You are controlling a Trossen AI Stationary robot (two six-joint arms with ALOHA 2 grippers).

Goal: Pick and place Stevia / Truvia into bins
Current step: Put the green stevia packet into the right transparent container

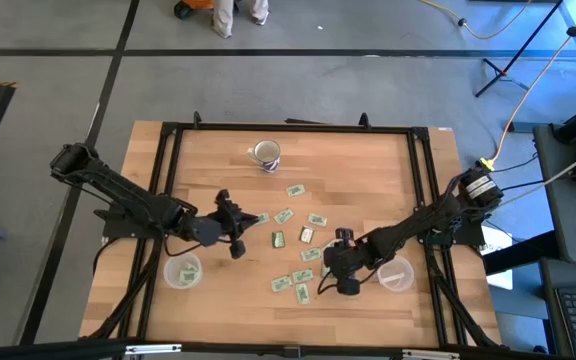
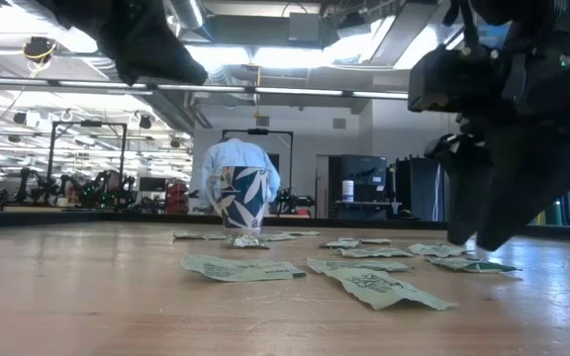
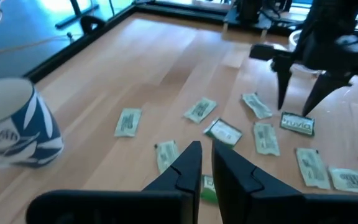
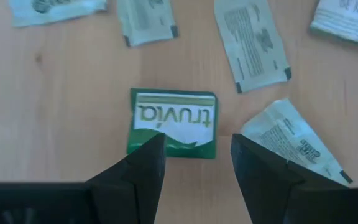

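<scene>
Several green and white Stevia/Truvia packets [image 1: 295,190] lie flat on the middle of the wooden table, also in the low view [image 2: 242,267]. My right gripper [image 4: 197,155] is open, pointing down. Its fingers stand on either side of the near edge of a green "truvia" packet [image 4: 173,121], close above the table [image 2: 478,242]. My left gripper [image 3: 205,149] hovers over the packets left of centre [image 1: 243,225] with only a narrow gap between its fingers, holding nothing. One clear cup [image 1: 182,271] stands by the left arm and another [image 1: 396,274] by the right arm.
A white mug with a blue leaf pattern [image 1: 266,153] stands on the far middle of the table [image 2: 237,196]. A black frame [image 1: 288,126] runs around the tabletop. A crumpled packet [image 4: 291,146] lies just beside the right finger. A person's legs show beyond the far edge.
</scene>
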